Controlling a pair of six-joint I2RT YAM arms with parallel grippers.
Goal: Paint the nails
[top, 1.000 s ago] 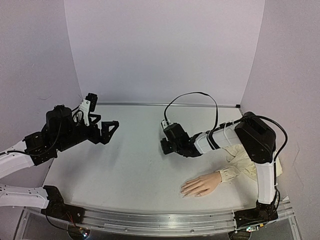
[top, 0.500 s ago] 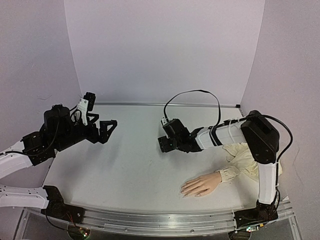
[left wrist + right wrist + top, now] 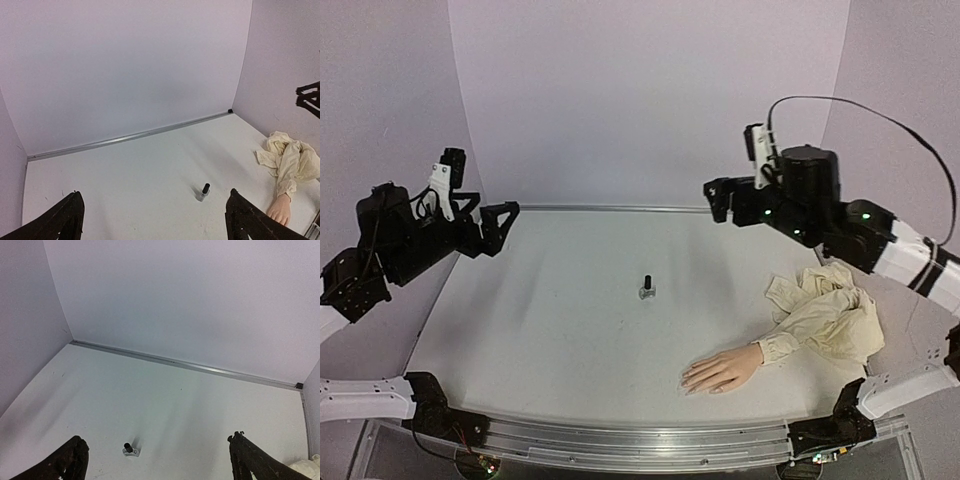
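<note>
The skin-coloured mannequin hand (image 3: 722, 369) lies palm down near the table's front edge. Its nails (image 3: 686, 381) point left and are too small to make out. The cream sleeve (image 3: 830, 316) is bunched up behind the wrist. A small black-capped polish bottle (image 3: 646, 287) stands upright alone mid-table. It also shows as the polish bottle (image 3: 204, 191) and the polish bottle (image 3: 130, 449) in the two wrist views. My left gripper (image 3: 500, 228) hangs open in the air at the far left. At the back right my right gripper (image 3: 718, 200) is raised, also open and holding nothing. Both are well away from the bottle and the hand.
Lilac walls close in the white table (image 3: 560, 330) at the back and on both sides. A metal strip (image 3: 650, 209) runs along the foot of the back wall, and a metal rail (image 3: 640, 440) along the near edge.
My right gripper has opened, let go of the polish bottle mid-table, and risen back to the right. My left arm has drawn back to the left and a little higher.
</note>
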